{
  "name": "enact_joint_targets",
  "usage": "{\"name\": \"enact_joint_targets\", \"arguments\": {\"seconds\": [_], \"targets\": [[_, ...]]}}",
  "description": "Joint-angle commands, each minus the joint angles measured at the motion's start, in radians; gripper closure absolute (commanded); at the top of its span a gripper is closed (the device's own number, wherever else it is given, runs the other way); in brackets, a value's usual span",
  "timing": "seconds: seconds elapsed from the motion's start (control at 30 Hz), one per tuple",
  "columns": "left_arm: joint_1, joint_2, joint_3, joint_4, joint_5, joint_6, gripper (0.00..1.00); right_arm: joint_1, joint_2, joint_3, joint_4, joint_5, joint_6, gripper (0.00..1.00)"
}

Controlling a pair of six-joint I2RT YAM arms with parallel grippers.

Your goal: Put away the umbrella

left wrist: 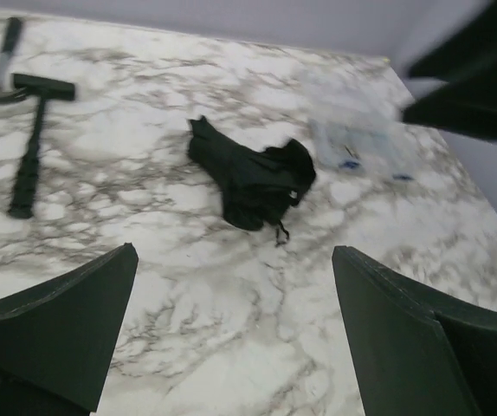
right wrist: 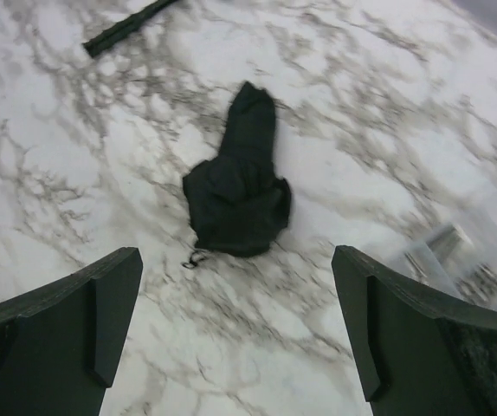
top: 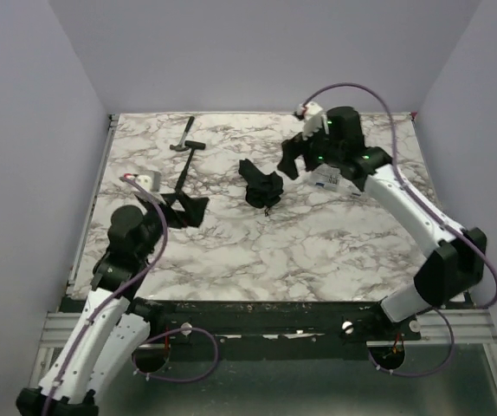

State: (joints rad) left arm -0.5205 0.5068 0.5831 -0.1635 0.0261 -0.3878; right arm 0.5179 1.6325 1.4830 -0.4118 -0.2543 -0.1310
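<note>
While the left gripper [top: 188,211] and right gripper [top: 292,160] gape empty, the crumpled black fabric umbrella [top: 261,186] looks light, floppy, best pinched mid-bundle.

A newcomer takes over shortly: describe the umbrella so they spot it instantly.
Start from the white marble table and look at its middle, slightly toward the far edge. The umbrella is the crumpled bundle of matte black fabric lying there. Unlike the hammer to its left, it is soft and lumpy.
</note>
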Motion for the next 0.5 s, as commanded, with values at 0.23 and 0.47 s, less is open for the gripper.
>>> {"name": "enact_joint_targets", "arguments": {"seconds": [0.23,0.47], "targets": [[0.576,0.115,0.147,-0.077,0.480,-0.134,0.01,-0.265,-0.596,-0.414,0.156,0.189,0.229,0.00],[0.576,0.072,0.148,-0.161,0.488,-0.012,0.01,-0.344,-0.694,-0.440,0.148,0.204,0.265,0.00]]}}
